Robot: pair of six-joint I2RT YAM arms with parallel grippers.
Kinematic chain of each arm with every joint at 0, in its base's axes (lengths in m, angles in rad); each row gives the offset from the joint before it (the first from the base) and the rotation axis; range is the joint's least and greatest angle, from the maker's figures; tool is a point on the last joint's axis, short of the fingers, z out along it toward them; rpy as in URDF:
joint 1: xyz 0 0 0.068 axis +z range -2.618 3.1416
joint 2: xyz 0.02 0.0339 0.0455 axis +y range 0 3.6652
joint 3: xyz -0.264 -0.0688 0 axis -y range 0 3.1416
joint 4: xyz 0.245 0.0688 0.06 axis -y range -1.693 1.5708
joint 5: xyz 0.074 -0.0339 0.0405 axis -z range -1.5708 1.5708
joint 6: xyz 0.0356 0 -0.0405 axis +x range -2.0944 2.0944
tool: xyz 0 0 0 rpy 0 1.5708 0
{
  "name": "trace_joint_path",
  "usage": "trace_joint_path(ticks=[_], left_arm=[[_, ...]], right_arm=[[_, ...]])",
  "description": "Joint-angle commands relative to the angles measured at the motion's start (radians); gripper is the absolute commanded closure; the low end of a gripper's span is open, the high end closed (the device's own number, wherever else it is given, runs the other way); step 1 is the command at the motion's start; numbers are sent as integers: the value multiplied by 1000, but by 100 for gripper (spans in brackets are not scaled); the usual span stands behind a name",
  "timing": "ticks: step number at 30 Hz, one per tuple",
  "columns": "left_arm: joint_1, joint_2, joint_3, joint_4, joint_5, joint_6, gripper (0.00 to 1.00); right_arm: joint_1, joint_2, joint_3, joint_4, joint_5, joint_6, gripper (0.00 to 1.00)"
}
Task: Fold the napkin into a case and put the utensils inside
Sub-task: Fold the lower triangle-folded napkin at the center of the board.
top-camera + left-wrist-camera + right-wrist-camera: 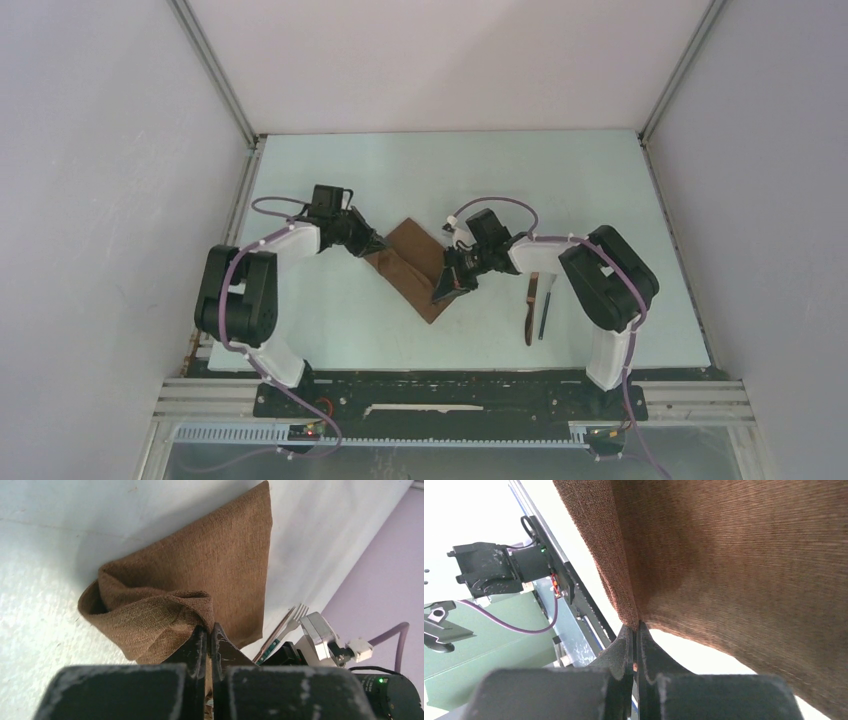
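Closest to each wrist camera, both pincers are clamping cloth: the left gripper (210,630) is pinching a bunched, turned-over lip of the brown napkin (220,565) with its jaws pressed together. The right gripper (636,627) is likewise clenched on a fold line along the napkin's opposite edge. The step in hand appears to be a fold of the napkin toward a case. To do it well, I judge both arms should be travelling together. They should be holding the cloth lightly taut so the lifted layer is laying over straight rather than crumpling, and letting go only once the edge is resting flat. The napkin is lying between the two pincers, touching both; its left corner is rising into the left fingers and its right side is hanging from the right ones, while the far corner is resting on the pale table (400,170). The utensils (535,305) are lying apart from the cloth, beside the right arm, beyond either grip.
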Motion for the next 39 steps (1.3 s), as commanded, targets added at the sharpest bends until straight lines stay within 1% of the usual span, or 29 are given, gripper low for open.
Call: trace_joint_path(ticks=[1, 8, 14, 17, 19, 21, 23, 24, 25, 26, 27, 29, 31, 32, 35, 36, 39], left_arm=[[-23, 76, 91, -18, -47, 26, 100], [-30, 123, 122, -27, -71, 39, 100], [-30, 151, 134, -35, -86, 46, 100], [-29, 160, 146, -41, -88, 54, 100], [-29, 163, 147, -43, -96, 56, 100], [-30, 172, 149, -41, -95, 56, 100], [-30, 187, 150, -27, -78, 50, 100], [-29, 193, 150, -22, -73, 47, 100], [-30, 195, 149, -16, -70, 45, 100], [-31, 198, 149, -12, -70, 45, 100], [-30, 198, 149, -10, -69, 45, 100], [-30, 201, 150, -8, -67, 46, 100], [-31, 201, 152, -4, -68, 47, 100], [-31, 201, 153, -3, -67, 47, 100], [-30, 202, 153, 1, -53, 45, 100], [-30, 201, 154, 1, -47, 50, 100], [-31, 185, 161, -7, -42, 71, 97]], right_arm=[[-28, 22, -6, -51, 10, -69, 100], [-40, 51, 23, -82, 31, -107, 100], [-38, 41, 53, -109, 47, -123, 100], [-39, 54, 70, -142, 51, -142, 96], [-42, 45, 82, -185, 87, -165, 88], [-41, -24, 97, -272, 209, -198, 77], [-15, -139, 114, -391, 460, -240, 58], [7, -193, 123, -412, 554, -267, 49], [30, -239, 124, -404, 605, -284, 41], [52, -265, 124, -379, 603, -292, 37], [59, -273, 125, -340, 548, -290, 35], [60, -241, 125, -224, 342, -230, 32], [65, -151, 128, -59, 148, -125, 31], [67, -99, 148, -10, 74, -70, 31], [67, 38, 173, 131, -32, 23, 31], [60, 60, 173, 161, -52, 43, 32], [47, 85, 163, 157, -37, 20, 34]])
